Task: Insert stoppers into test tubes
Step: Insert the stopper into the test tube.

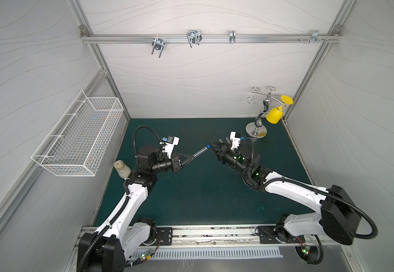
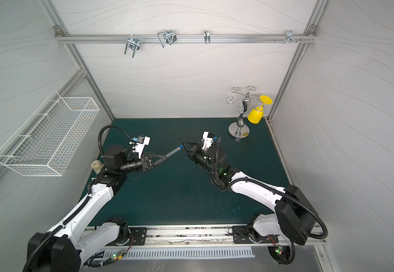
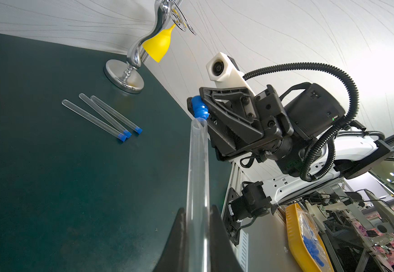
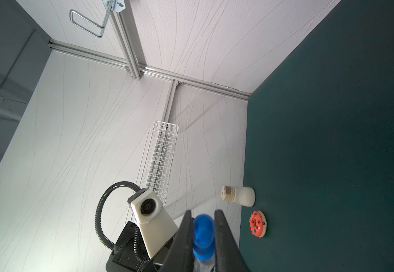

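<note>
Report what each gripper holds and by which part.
Left gripper: test tube, gripped along its rear part, open mouth free. Right gripper: blue stopper, pinched by its wide head.

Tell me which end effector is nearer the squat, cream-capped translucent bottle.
Left. The left end effector is mid-table, its arm close beside the bottle; the right end effector is farther off, beyond the left one.

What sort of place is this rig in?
Likely a robot-lab test cell, not a production line: aluminium frame with white panel walls, left arm and right arm on a front rail over a green mat, and unrelated props such as a wire basket and yellow cup.
</note>
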Controlling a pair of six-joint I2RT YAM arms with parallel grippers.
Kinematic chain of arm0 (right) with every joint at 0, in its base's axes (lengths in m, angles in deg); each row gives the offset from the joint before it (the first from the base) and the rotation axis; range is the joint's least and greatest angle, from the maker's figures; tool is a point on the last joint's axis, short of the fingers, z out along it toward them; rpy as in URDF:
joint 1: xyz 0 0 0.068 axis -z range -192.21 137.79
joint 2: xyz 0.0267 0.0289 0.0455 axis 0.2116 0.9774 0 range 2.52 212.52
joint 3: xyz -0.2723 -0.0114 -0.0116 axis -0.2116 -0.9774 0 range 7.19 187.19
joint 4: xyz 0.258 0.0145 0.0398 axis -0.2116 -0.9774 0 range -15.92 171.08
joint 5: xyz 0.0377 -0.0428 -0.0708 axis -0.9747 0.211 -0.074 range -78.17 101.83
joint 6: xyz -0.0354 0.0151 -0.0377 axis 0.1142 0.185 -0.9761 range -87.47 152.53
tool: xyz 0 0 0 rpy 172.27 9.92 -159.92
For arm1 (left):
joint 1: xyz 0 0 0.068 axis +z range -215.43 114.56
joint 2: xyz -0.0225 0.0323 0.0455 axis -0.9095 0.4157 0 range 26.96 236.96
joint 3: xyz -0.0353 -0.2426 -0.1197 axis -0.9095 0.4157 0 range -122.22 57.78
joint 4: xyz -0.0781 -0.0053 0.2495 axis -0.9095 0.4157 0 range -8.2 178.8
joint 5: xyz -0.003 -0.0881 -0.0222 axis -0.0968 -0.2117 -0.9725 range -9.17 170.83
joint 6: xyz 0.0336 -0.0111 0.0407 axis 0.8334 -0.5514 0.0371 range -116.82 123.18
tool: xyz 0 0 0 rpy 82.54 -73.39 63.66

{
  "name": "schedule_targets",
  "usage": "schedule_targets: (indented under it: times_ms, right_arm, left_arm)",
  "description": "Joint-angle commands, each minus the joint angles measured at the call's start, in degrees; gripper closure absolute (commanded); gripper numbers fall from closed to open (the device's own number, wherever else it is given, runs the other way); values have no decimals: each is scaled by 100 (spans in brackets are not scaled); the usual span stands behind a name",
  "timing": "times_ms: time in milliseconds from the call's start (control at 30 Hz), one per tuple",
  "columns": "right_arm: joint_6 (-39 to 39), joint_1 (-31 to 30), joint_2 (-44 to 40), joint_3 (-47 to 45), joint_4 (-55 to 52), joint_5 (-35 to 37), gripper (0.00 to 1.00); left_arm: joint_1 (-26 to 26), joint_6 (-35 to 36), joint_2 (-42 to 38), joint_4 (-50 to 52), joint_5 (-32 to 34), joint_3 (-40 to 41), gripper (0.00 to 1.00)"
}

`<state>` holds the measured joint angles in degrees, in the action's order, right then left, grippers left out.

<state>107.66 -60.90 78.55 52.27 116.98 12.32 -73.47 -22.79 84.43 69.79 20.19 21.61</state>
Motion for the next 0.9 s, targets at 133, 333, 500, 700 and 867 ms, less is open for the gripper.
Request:
schedule_targets:
  times_ms: [133,333,500,700,867]
  right_arm:
    - [59,-88,17,123,-27,83,91]
    - [63,-149,78,159,-4,82,91]
    - [74,-253,149,177,40,113,91]
    - [37,-411,186,194,31,239,91]
    - [-85,-574,178,240,-84,424,92]
  left_arm:
    - [-27,-74,8,-288,-1,-57,100]
    - [-27,-92,0,-307,3,-60,100]
    - [-26,-134,1,-325,39,-58,100]
    - [-30,-214,-1,-346,121,-67,100]
    - [-25,-241,-4,-313,228,-68,100]
